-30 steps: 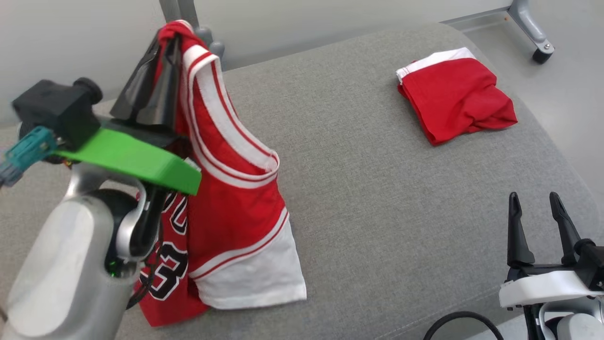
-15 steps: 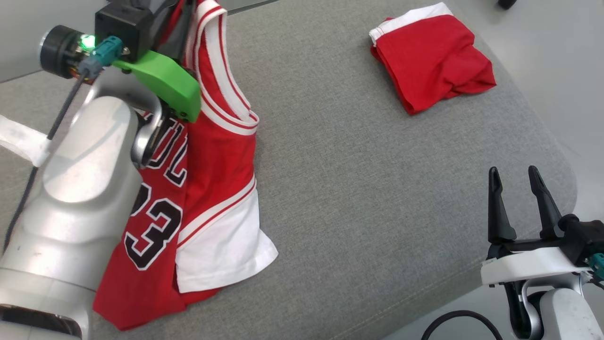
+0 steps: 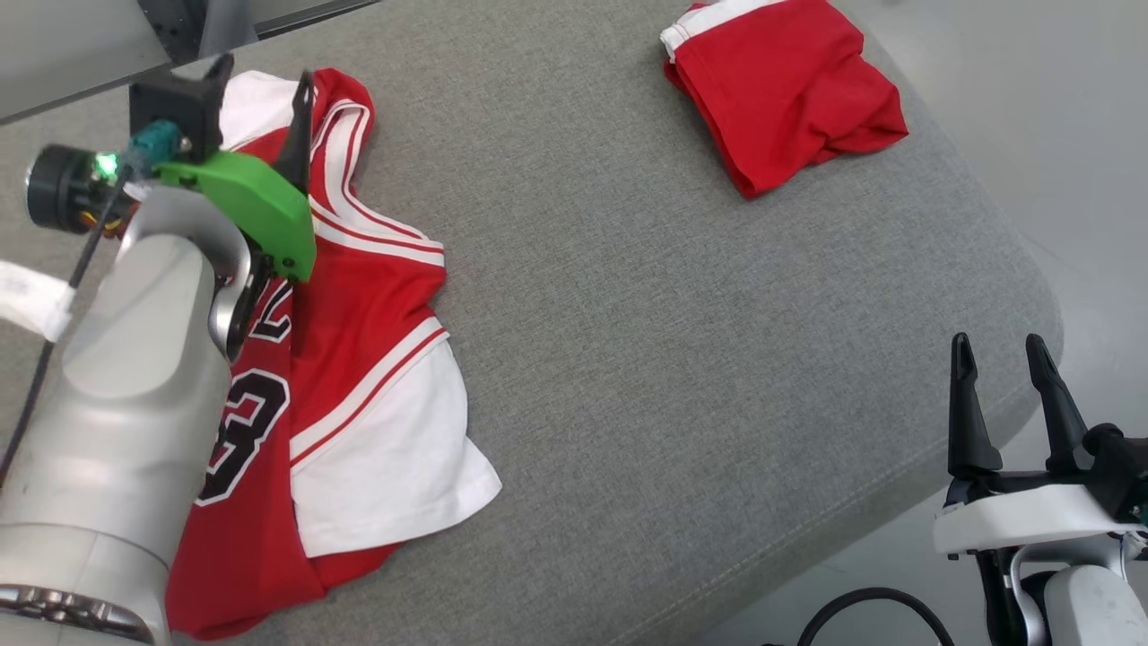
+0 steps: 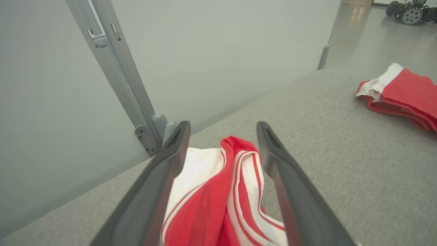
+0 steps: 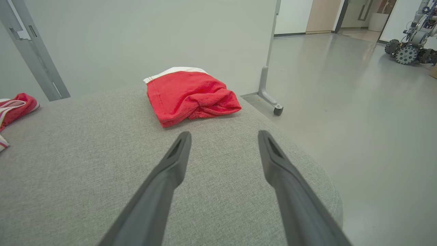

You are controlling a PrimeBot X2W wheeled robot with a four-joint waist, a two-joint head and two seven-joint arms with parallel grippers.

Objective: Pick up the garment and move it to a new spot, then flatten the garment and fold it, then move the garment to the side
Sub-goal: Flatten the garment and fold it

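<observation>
A red and white basketball jersey (image 3: 359, 296) with black numerals lies crumpled on the grey cushioned surface (image 3: 673, 314), at its left side. My left gripper (image 3: 262, 76) stands open just above the jersey's upper end, and the cloth (image 4: 218, 191) lies loose under and between its fingers, not pinched. The silver left forearm hides part of the jersey's left half. Off the cushion's front right corner, my right gripper (image 3: 997, 345) is open and holds nothing; the jersey's edge (image 5: 13, 106) shows far to its left.
A second red garment with a white band (image 3: 785, 81) sits folded at the cushion's far right (image 5: 187, 94). A grey post with a hinge (image 4: 136, 112) stands behind the cushion. On the floor are a caster leg (image 5: 269, 95) and a wheeled robot (image 5: 409, 44).
The head camera has tilted down. My left gripper came down from holding the jersey hanging in the air and opened; the jersey now lies on the cushion. The right gripper kept its pose.
</observation>
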